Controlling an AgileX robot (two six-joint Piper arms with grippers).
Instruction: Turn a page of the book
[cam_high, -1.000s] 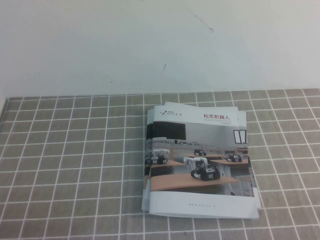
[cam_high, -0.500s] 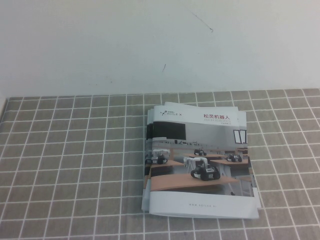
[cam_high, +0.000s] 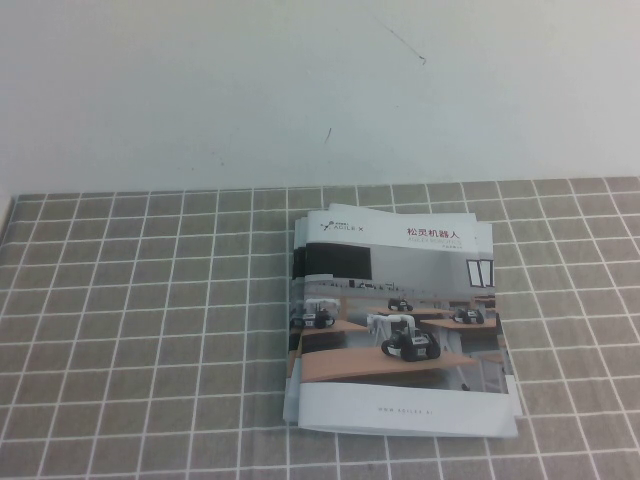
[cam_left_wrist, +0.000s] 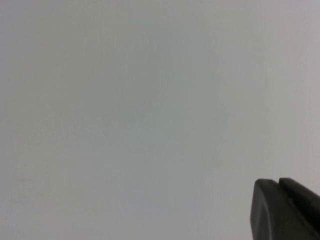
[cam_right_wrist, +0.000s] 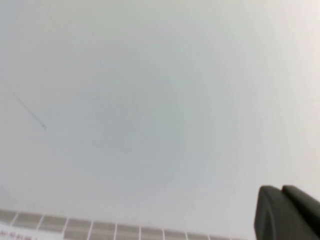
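The book (cam_high: 400, 400) lies closed on the tiled mat, right of centre, its spine toward the left. The page (cam_high: 395, 320) is its top cover leaf, lying flat, with small wheeled robots on wooden desks, white bands and a red Chinese title. Neither gripper shows in the high view. My left gripper (cam_left_wrist: 278, 182) appears only in the left wrist view, fingers together, facing a bare white wall with nothing held. My right gripper (cam_right_wrist: 281, 188) appears in the right wrist view, fingers together and empty, facing the wall above the mat's far edge.
A grey tiled mat (cam_high: 140, 330) covers the table up to the white wall (cam_high: 300, 90) at the back. Several further leaves or booklets stick out under the cover at its left and near edges. The mat's strip also shows in the right wrist view (cam_right_wrist: 125, 231).
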